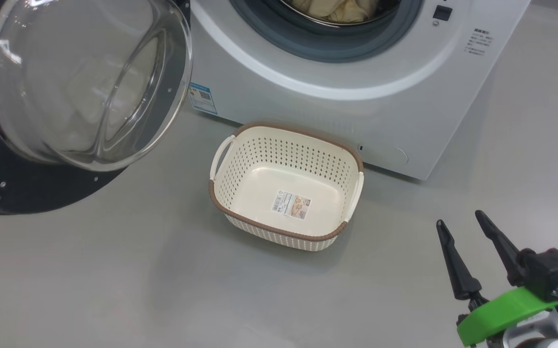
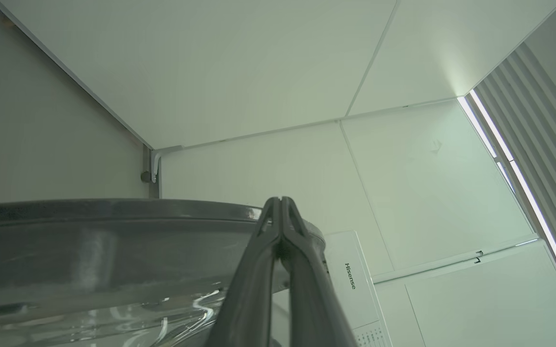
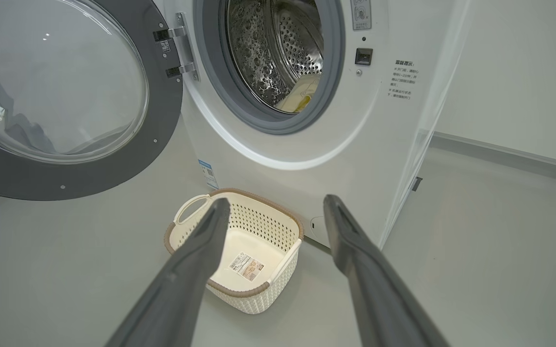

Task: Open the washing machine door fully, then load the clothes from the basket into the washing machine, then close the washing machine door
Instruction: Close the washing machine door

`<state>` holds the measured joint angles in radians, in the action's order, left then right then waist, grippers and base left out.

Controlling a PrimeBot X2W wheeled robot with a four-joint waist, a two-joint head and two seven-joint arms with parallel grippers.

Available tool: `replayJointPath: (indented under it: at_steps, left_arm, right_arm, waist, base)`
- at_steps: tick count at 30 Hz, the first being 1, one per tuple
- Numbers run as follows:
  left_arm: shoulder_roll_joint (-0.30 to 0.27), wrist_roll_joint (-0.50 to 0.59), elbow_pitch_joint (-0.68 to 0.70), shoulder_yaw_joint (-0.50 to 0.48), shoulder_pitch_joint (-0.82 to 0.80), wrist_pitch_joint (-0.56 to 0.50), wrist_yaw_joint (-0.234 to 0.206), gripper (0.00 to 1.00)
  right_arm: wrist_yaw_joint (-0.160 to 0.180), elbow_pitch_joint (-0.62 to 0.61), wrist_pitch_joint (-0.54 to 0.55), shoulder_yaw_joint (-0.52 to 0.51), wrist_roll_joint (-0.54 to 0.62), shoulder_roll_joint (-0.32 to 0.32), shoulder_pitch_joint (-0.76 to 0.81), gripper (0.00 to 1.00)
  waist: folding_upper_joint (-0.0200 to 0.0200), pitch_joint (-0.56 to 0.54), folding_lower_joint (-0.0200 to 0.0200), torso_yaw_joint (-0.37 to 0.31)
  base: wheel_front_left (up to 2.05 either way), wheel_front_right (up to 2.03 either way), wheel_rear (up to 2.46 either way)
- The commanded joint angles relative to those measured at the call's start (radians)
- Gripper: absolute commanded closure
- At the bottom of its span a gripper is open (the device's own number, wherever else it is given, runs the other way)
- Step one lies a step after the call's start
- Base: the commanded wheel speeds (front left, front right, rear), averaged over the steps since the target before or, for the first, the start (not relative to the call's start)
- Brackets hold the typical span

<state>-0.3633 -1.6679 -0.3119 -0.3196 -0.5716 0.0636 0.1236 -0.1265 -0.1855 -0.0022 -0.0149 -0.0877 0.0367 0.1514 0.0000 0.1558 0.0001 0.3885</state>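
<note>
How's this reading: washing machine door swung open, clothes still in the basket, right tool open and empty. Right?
Not the clothes. The basket holds just its label sticker; the clothes lie inside the washing machine, as the head view shows. The door is swung open, the right tool open and empty.

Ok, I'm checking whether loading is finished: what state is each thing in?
washing machine door: open, swung wide
washing machine: drum mouth uncovered
clothes: inside the drum
basket: upright on the floor, empty
left gripper: shut, empty, by the door
right gripper: open, empty
</note>
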Motion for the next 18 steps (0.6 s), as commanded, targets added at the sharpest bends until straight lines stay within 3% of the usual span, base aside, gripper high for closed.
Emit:
replayJointPath:
  at_steps: [1, 18]
  left_arm:
    - [-0.065, -0.001, 0.007, -0.042, -0.056, -0.011, 0.007, 1.0]
    - [-0.115, 0.051, -0.156, -0.127, -0.105, 0.005, 0.007, 1.0]
  right_arm:
    - [-0.004, -0.047, 0.006, 0.022, 0.012, 0.016, -0.048, 0.0]
    - [-0.004, -0.09, 0.038, 0.007, 0.004, 0.055, -0.075, 0.0]
  waist:
    - [0.0, 0.027, -0.0001, -0.018]
    - [0.0, 0.117, -0.0001, -0.057]
  base:
    - [0.0, 0.0, 0.0]
    - [0.0, 0.0, 0.0]
